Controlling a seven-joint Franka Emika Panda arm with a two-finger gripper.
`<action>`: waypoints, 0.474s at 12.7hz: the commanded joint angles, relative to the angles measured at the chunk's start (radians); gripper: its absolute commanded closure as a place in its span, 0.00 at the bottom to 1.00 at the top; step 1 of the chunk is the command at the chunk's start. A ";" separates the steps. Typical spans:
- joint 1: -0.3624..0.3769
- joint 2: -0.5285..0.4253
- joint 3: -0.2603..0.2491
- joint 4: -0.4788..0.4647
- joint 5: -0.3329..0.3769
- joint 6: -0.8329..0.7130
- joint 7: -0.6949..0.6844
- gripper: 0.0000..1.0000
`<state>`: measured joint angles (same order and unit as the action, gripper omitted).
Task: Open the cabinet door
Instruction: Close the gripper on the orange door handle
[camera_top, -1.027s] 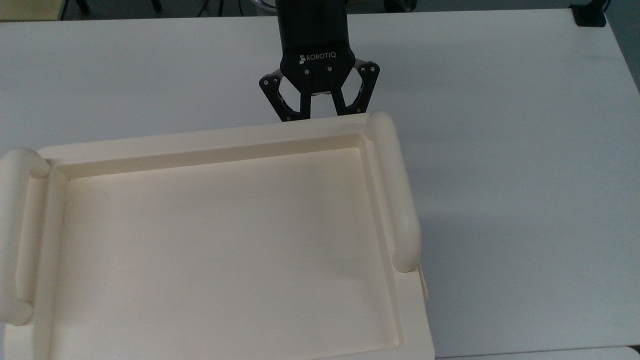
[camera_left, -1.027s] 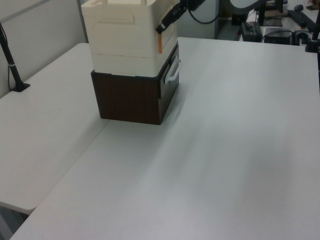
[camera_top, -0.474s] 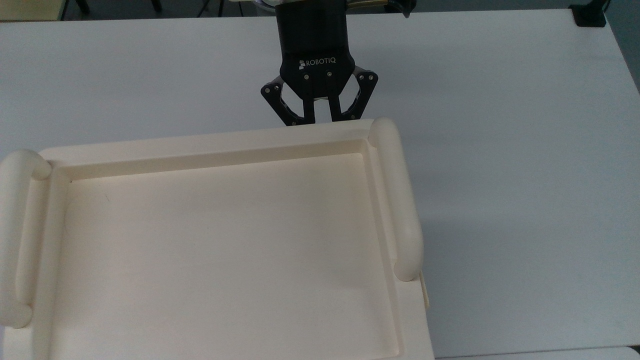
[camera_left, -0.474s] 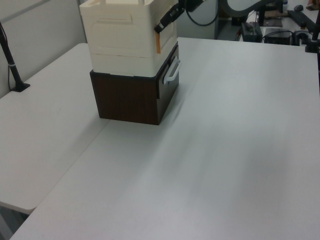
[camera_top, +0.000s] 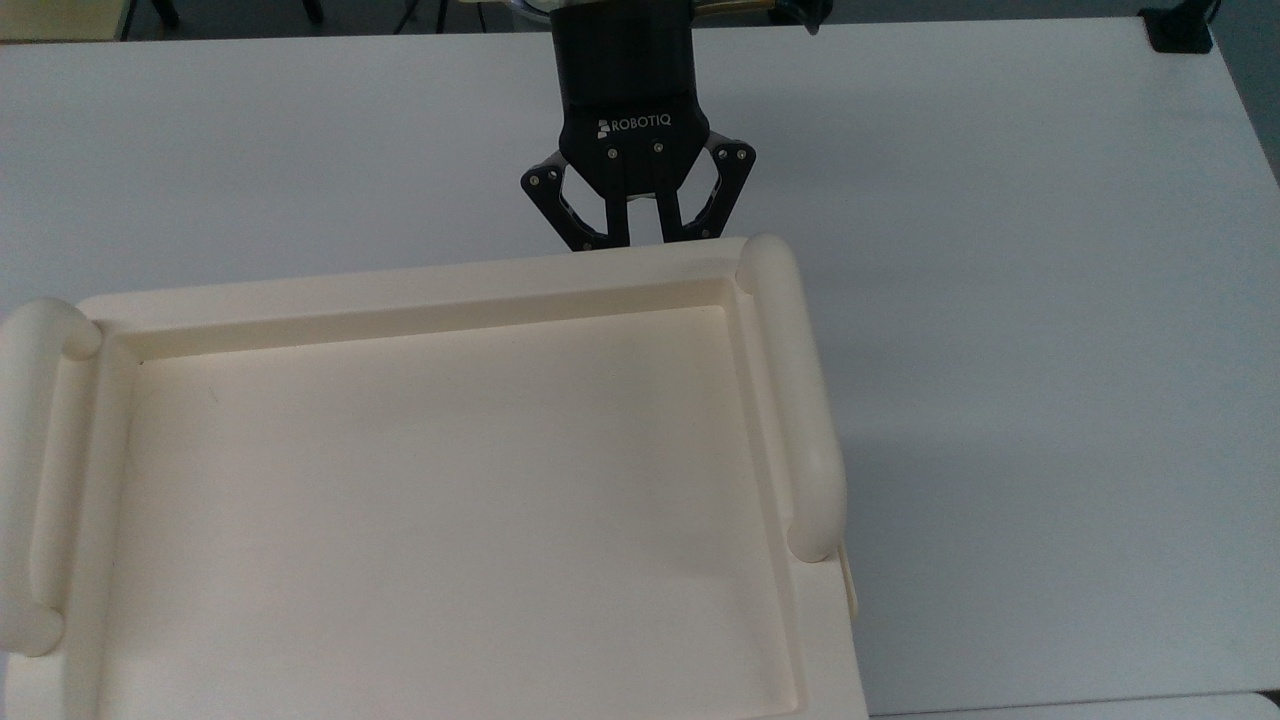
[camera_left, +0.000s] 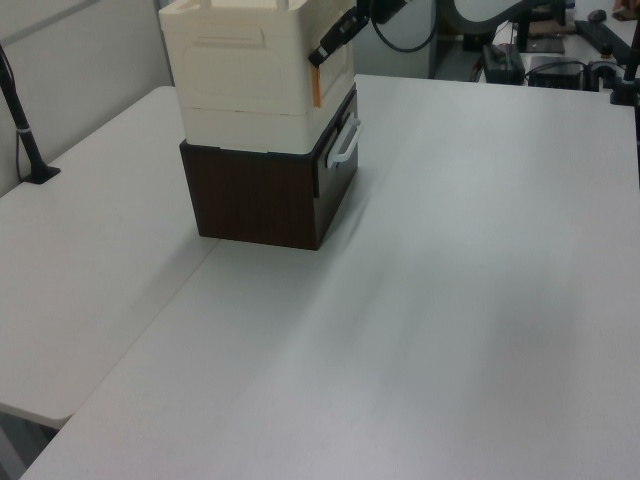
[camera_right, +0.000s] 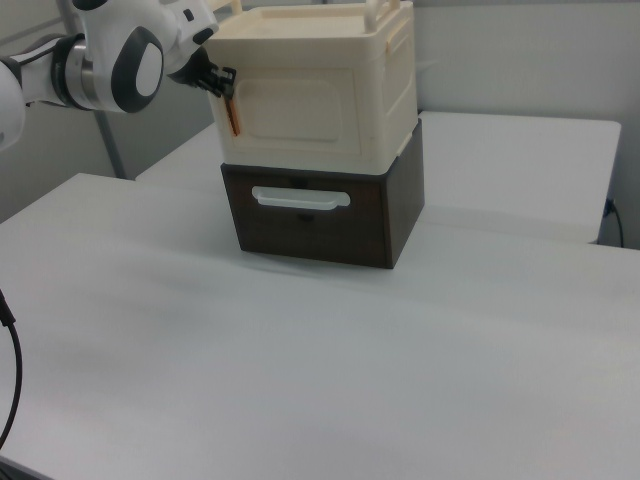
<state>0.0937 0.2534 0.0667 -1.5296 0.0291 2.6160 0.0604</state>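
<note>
Top view: you can read "ROBOTIQ" in white on the black gripper (camera_top: 637, 238), which sits at the far long edge of the cabinet (camera_top: 430, 290), toward the top view's right. The two fingers stand close together, a narrow slit between them; their tips are hidden behind the cabinet's rim, so you cannot tell what, if anything, they pinch. Against the frame half a second back, nothing has visibly shifted; a full second back the fingers stood wider and the cabinet top sat slightly higher in the picture. The cabinet's near edge is cut off at the bottom.

Left view: the cabinet stands on a dark brown drawer box (camera_left: 262, 195) with a white handle (camera_left: 343, 143), all on a white table (camera_left: 420, 320). The gripper meets the cabinet's upper corner, beside an orange strip (camera_left: 316, 88). The arm is cut off at the top.

Right view: you see the cabinet door (camera_right: 297, 122) on the front face, apparently flush; the gripper is at its edge on the right view's left. No writing is readable.
</note>
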 joint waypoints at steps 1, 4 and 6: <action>-0.009 -0.026 -0.002 -0.039 0.002 0.033 -0.019 0.79; -0.020 -0.046 -0.002 -0.049 0.003 -0.025 -0.042 0.79; -0.026 -0.060 -0.002 -0.049 0.005 -0.083 -0.059 0.79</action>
<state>0.0863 0.2428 0.0670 -1.5366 0.0293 2.5984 0.0439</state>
